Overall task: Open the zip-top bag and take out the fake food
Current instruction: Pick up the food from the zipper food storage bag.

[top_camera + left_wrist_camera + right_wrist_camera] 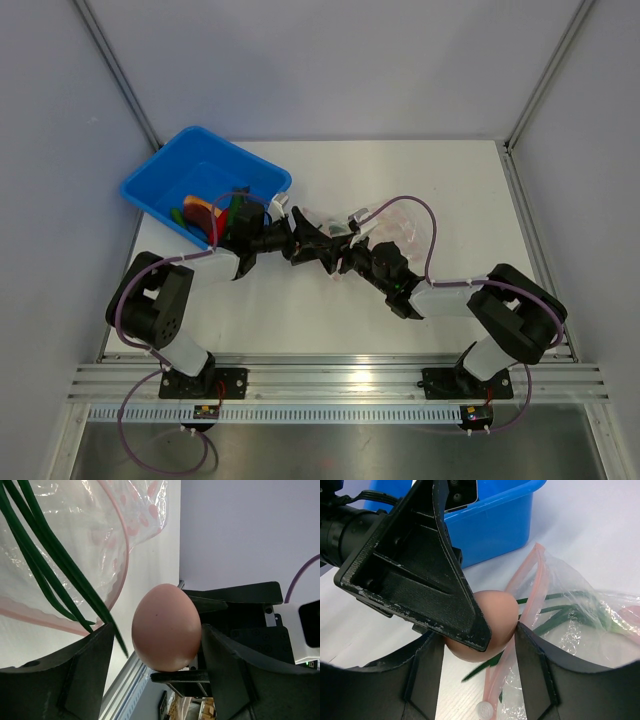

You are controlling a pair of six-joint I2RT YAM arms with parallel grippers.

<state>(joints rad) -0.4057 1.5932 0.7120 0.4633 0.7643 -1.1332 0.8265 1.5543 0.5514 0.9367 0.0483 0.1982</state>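
The fake food (165, 627): one pinkish egg is sitting between both grippers, beside the zip-top bag (398, 225).
Top view: the left gripper (318, 245) and right gripper (350, 262) are meeting mid-frame, the bag lying just right of them and the blue bin (165, 182) at upper left. Left wrist: the left jaws are standing open, with a gap beside the egg, and a green vegetable (55, 565) is poking from the bag at upper left. Right wrist: the right jaws appear to be pinching the egg. Being smooth and round, it could be slipping free and rolling off.

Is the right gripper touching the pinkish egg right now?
Touching. The right wrist view shows the egg between the fingers of the right gripper, its side pressed against one finger with no gap showing.
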